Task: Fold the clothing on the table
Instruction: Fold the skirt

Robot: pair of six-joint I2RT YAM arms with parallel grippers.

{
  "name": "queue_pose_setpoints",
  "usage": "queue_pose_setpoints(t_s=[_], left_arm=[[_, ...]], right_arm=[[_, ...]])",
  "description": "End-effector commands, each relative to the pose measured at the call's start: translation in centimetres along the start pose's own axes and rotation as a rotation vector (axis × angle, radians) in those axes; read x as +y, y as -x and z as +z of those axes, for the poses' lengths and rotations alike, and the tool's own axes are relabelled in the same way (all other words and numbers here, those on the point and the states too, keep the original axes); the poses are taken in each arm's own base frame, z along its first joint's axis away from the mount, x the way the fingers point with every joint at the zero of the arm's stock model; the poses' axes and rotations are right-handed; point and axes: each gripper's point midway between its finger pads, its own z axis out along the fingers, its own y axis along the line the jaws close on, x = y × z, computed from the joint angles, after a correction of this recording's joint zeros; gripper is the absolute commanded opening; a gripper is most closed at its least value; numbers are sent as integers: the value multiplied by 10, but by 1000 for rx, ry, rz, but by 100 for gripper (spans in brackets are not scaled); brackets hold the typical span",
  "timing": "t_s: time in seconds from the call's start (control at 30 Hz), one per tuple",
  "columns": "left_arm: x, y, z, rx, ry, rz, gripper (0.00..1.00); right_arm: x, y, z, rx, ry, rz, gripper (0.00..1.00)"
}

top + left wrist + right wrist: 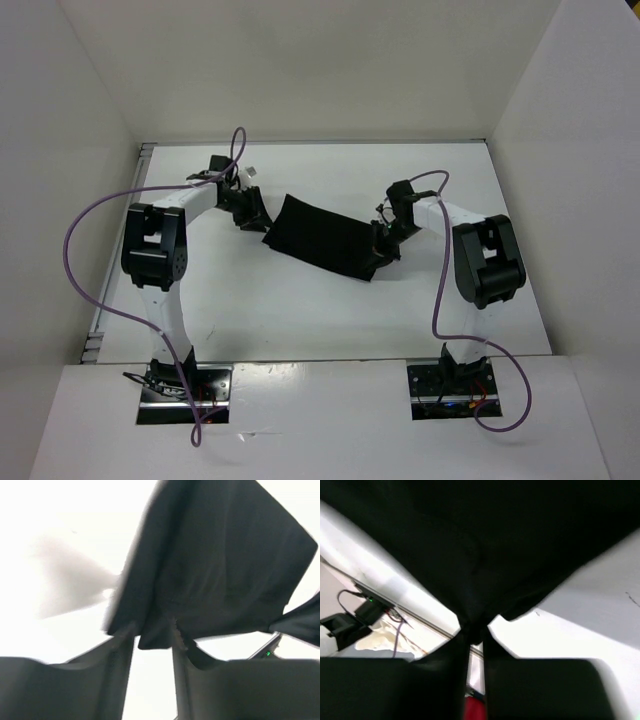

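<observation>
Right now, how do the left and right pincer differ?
Left pincer has its fingers apart, with the table showing through the gap. Right pincer is pinched nearly closed on the clothing. Left sits at the clothing's far-left end, right at its near-right end. Shared: both are at an edge of the clothing, which spans between them.

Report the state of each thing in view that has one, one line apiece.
clothing: stretched as a band between the two grippers, its right end pinched, its left edge unclamped.
left gripper: open, the fabric edge lying at its fingertips.
right gripper: shut on the clothing.
</observation>
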Motion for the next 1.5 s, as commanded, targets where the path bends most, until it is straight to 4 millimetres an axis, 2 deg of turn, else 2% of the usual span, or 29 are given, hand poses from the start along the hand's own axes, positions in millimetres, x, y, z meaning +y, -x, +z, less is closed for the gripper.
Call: queue_pose_setpoints(t_s=[0.0,0.03,0.07,0.1,0.13,0.17,0.23,0.27,0.33,0.37,0.4,0.43,0.47,0.5,0.53,0.6,0.63,0.83,0.97,1.03,1.07,1.1,1.13,1.17,1.23,1.27,1.33,1.37,1.47], left_arm=[[2,16,-11,-41,40,36,45],[-7,24,-23,-81,38,60,48],[-11,22,-32,-85,46,60,49],[-21,33,-45,-125,49,91,52],[-34,40,-65,-178,55,118,52],[-33,47,-76,-220,100,126,52],[-40,54,-94,-259,126,160,49],[-49,55,-94,-262,125,189,47],[-56,63,-84,-239,125,228,37],[-62,63,-77,-218,102,243,21],[-69,64,-68,-200,77,263,15],[-62,64,-53,-168,69,251,9],[-76,61,-27,-121,-8,275,3],[-80,59,-27,-112,-30,277,3],[-79,56,-12,-84,-50,277,2],[-83,53,1,-58,-85,284,2],[-79,46,13,-24,-89,275,2],[-48,47,45,-23,-13,215,1],[-8,38,56,-29,93,129,1],[4,34,52,-39,133,82,1],[20,23,55,-13,150,54,1],[23,17,54,-8,163,33,1],[28,6,53,7,170,24,1],[26,8,54,-4,165,18,1],[30,-2,49,6,181,10,1],[30,-2,49,6,181,10,1],[23,3,42,-14,172,21,1],[23,3,42,-14,172,21,1],[19,5,35,-27,177,26,1]], right_arm=[[4,4,-2,-12,-20,-17,23],[10,8,-8,-17,-17,-20,27],[22,11,-23,-55,0,-45,30],[31,19,-35,-104,-17,-64,34],[33,17,-47,-125,-42,-57,36],[42,16,-61,-166,-45,-68,36],[43,22,-76,-220,-92,-55,36],[45,25,-82,-251,-99,-37,34],[45,39,-89,-317,-128,-29,29],[43,40,-84,-304,-135,-22,26],[42,48,-77,-302,-135,-10,24],[48,56,-72,-317,-123,-28,20],[37,67,-51,-296,-145,14,13],[37,69,-49,-303,-141,10,13],[29,71,-35,-275,-157,36,12],[24,73,-20,-257,-164,48,12],[22,70,-9,-232,-175,56,12],[-9,70,13,-223,-265,102,12],[-31,68,29,-193,-341,127,13],[-31,80,28,-205,-336,106,15],[-32,88,30,-205,-348,91,15],[-31,92,32,-207,-347,77,15],[-34,97,30,-210,-358,74,15],[-31,101,27,-222,-351,58,16],[-21,109,16,-252,-335,7,20],[-12,112,9,-274,-309,-5,27],[4,116,-18,-345,-293,-59,35],[1,117,-25,-362,-301,-51,43],[-13,109,-35,-327,-341,-69,53]])
